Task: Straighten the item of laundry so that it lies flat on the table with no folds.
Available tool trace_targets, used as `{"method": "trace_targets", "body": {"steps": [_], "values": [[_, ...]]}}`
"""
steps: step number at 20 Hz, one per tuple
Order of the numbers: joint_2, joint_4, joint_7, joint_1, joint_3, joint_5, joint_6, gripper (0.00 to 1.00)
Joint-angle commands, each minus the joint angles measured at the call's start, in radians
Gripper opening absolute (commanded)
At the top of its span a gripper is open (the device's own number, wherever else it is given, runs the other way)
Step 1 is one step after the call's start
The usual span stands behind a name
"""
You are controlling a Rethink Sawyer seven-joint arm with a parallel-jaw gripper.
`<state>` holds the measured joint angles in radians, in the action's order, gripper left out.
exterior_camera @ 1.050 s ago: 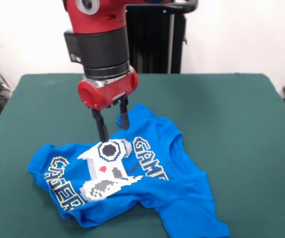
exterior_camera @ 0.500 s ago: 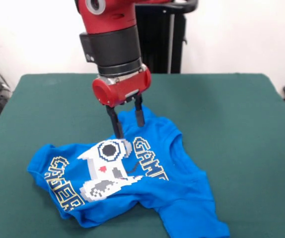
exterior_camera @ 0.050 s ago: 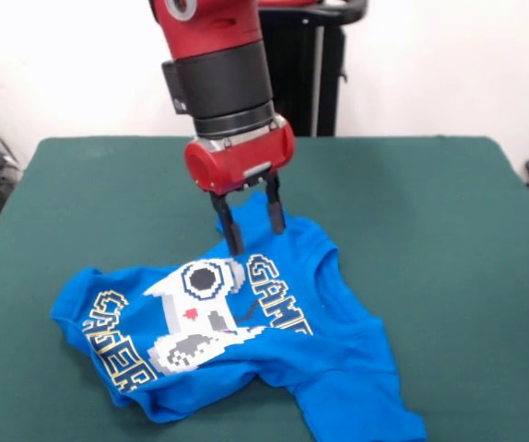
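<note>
A: Start with the big picture. Where does everything sit?

B: The desk (exterior_camera @ 0.050 s ago: pixel 430 203) has a dark green cloth top with plenty of bare room to the right and on the far side. The blue T-shirt (exterior_camera @ 0.050 s ago: pixel 338 368) lies rumpled on its near half, left of centre, reaching the near edge. The left part is bunched, so the controller print (exterior_camera @ 0.050 s ago: pixel 200 313) puckers and the yellow-outlined lettering (exterior_camera @ 0.050 s ago: pixel 117 345) curls round it. One part runs out to the near right.

A: And the arm?

B: The red and black arm (exterior_camera @ 0.050 s ago: pixel 223 83) comes down over the shirt's far edge. The tool (exterior_camera @ 0.050 s ago: pixel 251 224) has its two dark fingers (exterior_camera @ 0.050 s ago: pixel 231 230) spread, with nothing between them. The tips seem to hang well above the fabric at the far edge, beside the print's upper end; they don't touch it.

A: So how should the grasp go?

B: I'd judge it best to take a single layer at the far edge, close firmly, lift only a little, then draw it away from the bunch toward open cloth. Catching two layers would likely drag the fold along rather than open it.

A: Any risk?

B: Lifting high could let the bunched left side flop over the print.
</note>
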<state>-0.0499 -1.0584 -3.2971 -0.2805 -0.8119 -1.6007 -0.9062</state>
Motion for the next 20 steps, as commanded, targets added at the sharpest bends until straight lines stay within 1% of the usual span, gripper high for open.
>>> {"method": "trace_targets", "body": {"steps": [1,7,10,14,20], "values": [[0.032,-0.081,0.133,-0.033,0.206,0.115,0.093,1.00],[0.036,-0.096,0.061,-0.084,0.157,0.102,0.113,1.00],[0.044,-0.104,0.007,-0.110,0.133,0.097,0.147,1.00],[0.033,-0.119,0.015,-0.124,0.133,0.109,0.176,1.00],[0.057,-0.101,-0.074,-0.159,0.127,0.108,0.224,1.00]]}}
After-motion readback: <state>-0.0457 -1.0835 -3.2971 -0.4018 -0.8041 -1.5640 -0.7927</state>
